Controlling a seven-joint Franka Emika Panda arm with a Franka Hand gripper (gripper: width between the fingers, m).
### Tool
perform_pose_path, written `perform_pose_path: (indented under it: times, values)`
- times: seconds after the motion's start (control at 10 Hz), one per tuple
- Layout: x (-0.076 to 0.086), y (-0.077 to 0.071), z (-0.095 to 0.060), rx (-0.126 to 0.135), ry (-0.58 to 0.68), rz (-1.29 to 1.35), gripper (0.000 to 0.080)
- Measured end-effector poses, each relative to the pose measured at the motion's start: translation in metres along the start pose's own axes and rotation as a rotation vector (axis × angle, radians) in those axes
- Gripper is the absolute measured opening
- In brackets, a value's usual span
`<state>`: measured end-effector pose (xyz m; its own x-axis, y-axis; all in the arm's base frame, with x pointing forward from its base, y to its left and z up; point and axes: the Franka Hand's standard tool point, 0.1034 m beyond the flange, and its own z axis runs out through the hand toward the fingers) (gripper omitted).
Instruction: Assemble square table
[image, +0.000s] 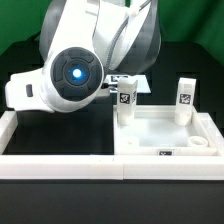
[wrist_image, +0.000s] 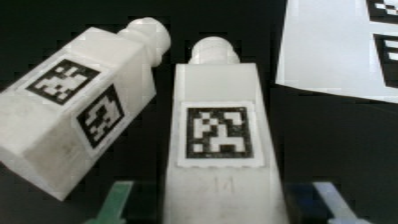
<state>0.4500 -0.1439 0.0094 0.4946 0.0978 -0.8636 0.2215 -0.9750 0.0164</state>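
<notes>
In the wrist view a white leg (wrist_image: 217, 130) lies on the black table, tag up, between my fingers. My gripper (wrist_image: 226, 203) is closed on the leg, one finger (wrist_image: 125, 200) on each side. A second leg (wrist_image: 89, 100) lies slanted right beside it. In the exterior view the square table top (image: 165, 135) lies rim up at the exterior view's right. Two legs stand upright at its far corners, one on the left (image: 125, 100) and one on the right (image: 185, 97). There my arm hides the gripper and the lying legs.
The marker board (wrist_image: 347, 45) lies beyond the two lying legs. White border rails run along the front (image: 60, 165) and the exterior view's left (image: 12, 125). The arm's wrist joint (image: 75, 72) fills the upper left of the exterior view.
</notes>
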Motion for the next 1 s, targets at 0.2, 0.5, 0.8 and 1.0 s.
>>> perform_pose_path:
  times: [0.2,0.5,0.8,1.0]
  values:
    - [0.000,0.000,0.000,0.000,0.000,0.000,0.0289]
    - [-0.018,-0.005,-0.015,0.014,-0.024,-0.003,0.0291]
    - [-0.048,-0.011,-0.041,0.034,-0.060,-0.012,0.0291]
    - [-0.043,-0.009,-0.042,0.028,-0.036,-0.015,0.0291]
